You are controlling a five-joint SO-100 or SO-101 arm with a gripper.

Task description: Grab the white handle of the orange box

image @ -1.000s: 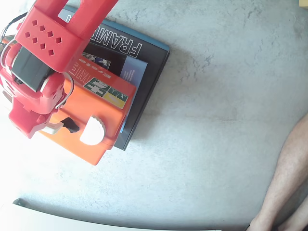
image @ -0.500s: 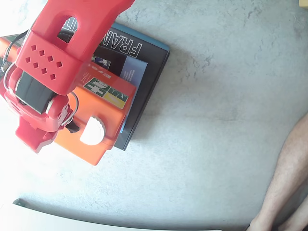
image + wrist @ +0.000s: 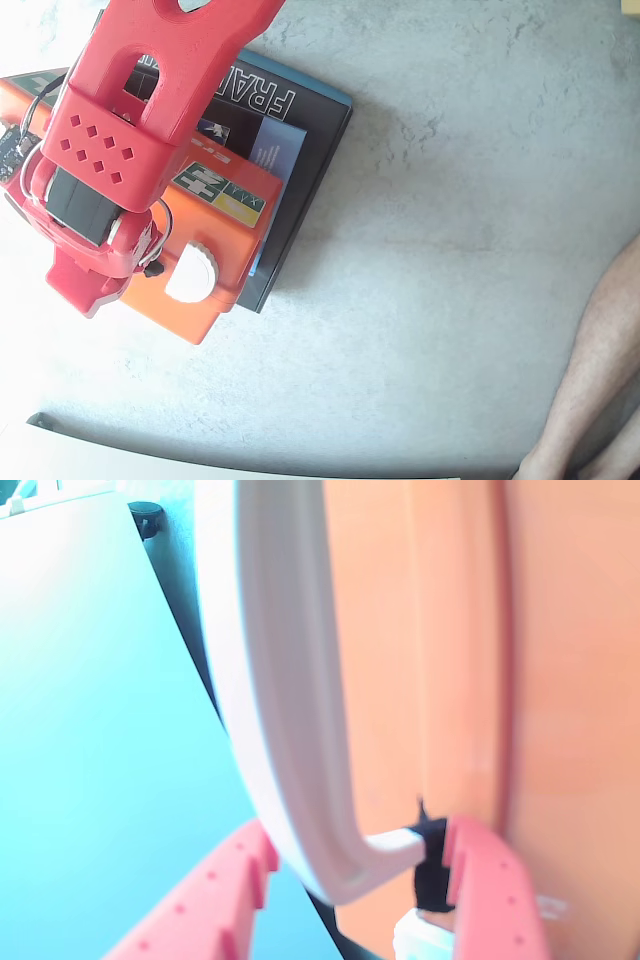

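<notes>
Close to the wrist camera, red plastic two-finger hand (image 3: 350, 880) with ridged inner faces, fingers apart and straddling the lower end of a curved white plastic handle (image 3: 280, 710); not yet clamped, though whether either finger (image 3: 490, 880) touches the handle cannot be told. Handle arching up through the wrist view as a smooth flat band, joined at its foot to the glossy orange plastic box (image 3: 450, 650) just behind it. Likely rigid and somewhat slick, so a squeeze across the band's narrow width, near the middle of the arch rather than at the joint, seems the safer hold; box probably light unless filled.

Farther off, in the fixed view, red arm (image 3: 150, 110) covering much of the orange box (image 3: 215, 250), round white screw cap (image 3: 190, 272) showing beside the hand (image 3: 85, 290). Box resting on a flat dark cardboard package with white lettering (image 3: 305, 130), itself on a pale grey speckled floor (image 3: 450, 250). Bare human leg (image 3: 600, 370) at the far right edge
</notes>
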